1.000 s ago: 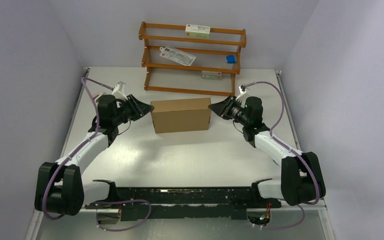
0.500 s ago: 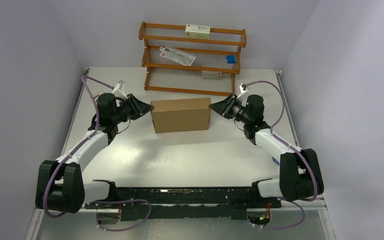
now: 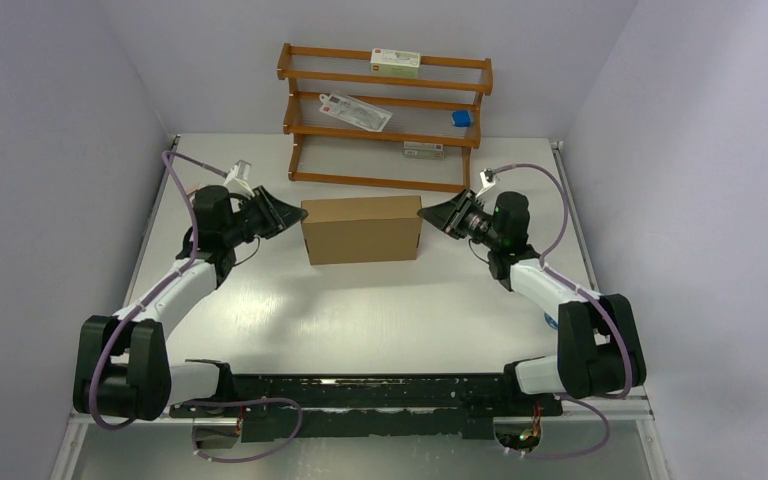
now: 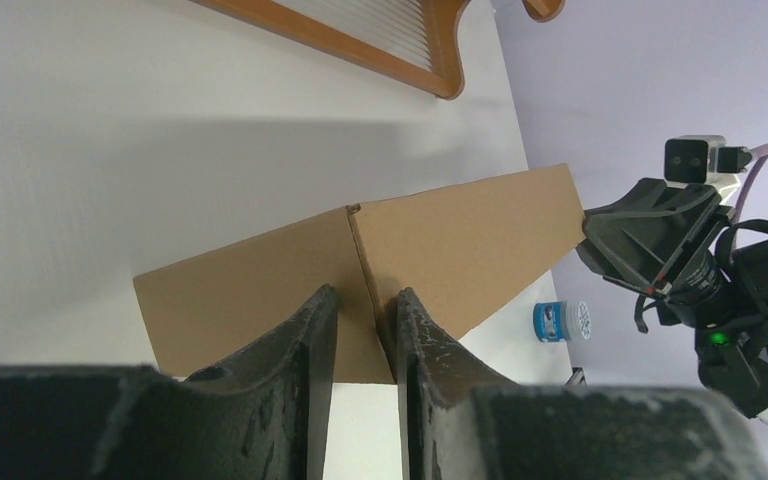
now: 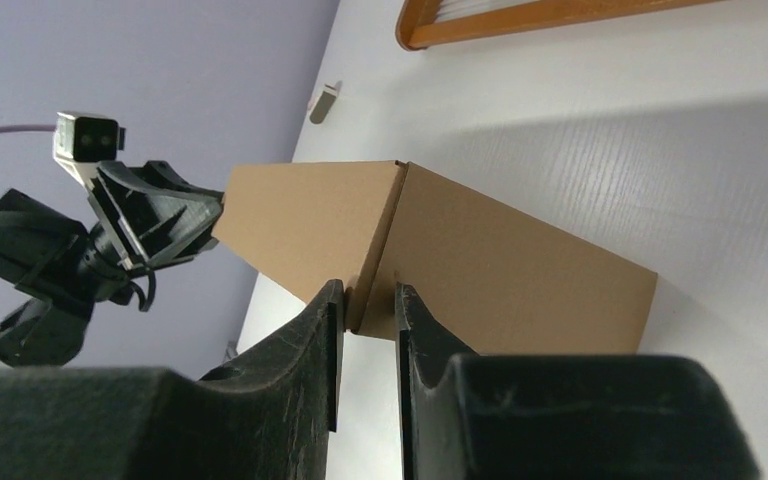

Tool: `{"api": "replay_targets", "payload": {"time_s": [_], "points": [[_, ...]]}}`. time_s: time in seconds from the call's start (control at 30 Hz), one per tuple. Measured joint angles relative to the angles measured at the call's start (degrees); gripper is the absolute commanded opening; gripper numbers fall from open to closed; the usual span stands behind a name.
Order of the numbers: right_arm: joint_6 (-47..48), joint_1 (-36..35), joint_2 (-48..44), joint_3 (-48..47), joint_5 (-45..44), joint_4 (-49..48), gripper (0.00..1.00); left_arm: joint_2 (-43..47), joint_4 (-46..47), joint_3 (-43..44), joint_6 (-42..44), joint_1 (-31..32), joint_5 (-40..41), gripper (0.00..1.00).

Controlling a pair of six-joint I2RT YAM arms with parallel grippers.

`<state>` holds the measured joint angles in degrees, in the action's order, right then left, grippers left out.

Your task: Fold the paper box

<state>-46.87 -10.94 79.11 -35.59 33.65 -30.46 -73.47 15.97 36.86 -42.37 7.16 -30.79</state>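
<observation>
The paper box [image 3: 362, 230] is a closed brown cardboard mailer standing upright in the middle of the table. It also shows in the left wrist view [image 4: 460, 250] and in the right wrist view [image 5: 520, 270]. My left gripper [image 3: 300, 212] is at the box's left end, with its tips at the far left corner. In its wrist view [image 4: 363, 300] the jaws stand a narrow gap apart with the box's corner edge between them. My right gripper [image 3: 423, 213] is at the box's right end. In its wrist view [image 5: 368, 295] the jaws also stand a narrow gap apart, with the box's corner edge between them.
An orange-brown wooden rack [image 3: 385, 110] stands at the back of the table behind the box. It holds a white carton [image 3: 395, 63], a packet [image 3: 356, 110] and a small blue item [image 3: 461, 118]. A small blue-and-white jar [image 4: 562, 321] lies on the table by the right arm.
The right arm's wrist and forearm have shifted slightly. The box and both gripper tips stay where they were.
</observation>
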Motion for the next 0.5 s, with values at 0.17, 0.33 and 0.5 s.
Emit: {"api": "replay_targets", "payload": {"time_s": [0.17, 0.33, 0.5], "points": [[4.0, -0.5, -2.1, -4.2, -1.6, 10.1, 0.36, 0.1, -5.0, 3.1, 1.7, 0.1, 1.1, 0.41], [10.8, -0.9, -2.2, -10.3, -4.0, 22.6, 0.54, 0.3, -13.9, 7.5, 4.7, 0.1, 3.3, 0.55], [15.2, -0.9, -2.3, -12.1, -4.2, 27.1, 0.70, -0.7, -23.9, 13.4, 9.1, 0.2, 6.2, 0.65]]}}
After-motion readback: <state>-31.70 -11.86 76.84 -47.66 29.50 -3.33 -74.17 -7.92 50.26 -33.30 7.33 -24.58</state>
